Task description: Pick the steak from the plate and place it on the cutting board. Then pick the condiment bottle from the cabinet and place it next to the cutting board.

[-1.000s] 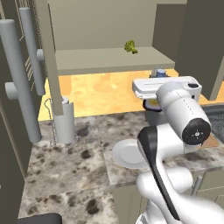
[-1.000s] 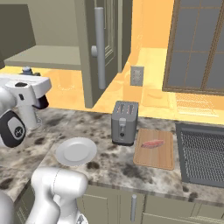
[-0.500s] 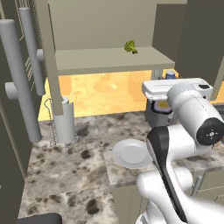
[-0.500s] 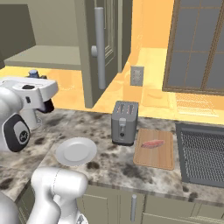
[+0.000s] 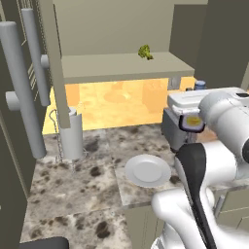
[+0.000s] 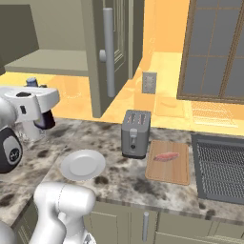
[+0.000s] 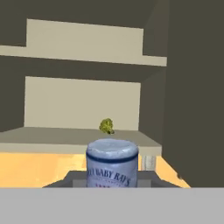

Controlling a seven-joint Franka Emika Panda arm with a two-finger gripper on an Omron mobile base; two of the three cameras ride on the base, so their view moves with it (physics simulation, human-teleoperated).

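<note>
From the left, the gripper (image 5: 192,121) has carried the dark purple-brown, yellow-labelled condiment bottle (image 5: 193,121) clear of the beige-olive cabinet (image 5: 121,65), clamped tight. The right shows the pinkish steak (image 6: 166,156) already on the wooden cutting board (image 6: 169,162), so only delivery remains. The hand camera reads the label.
</note>
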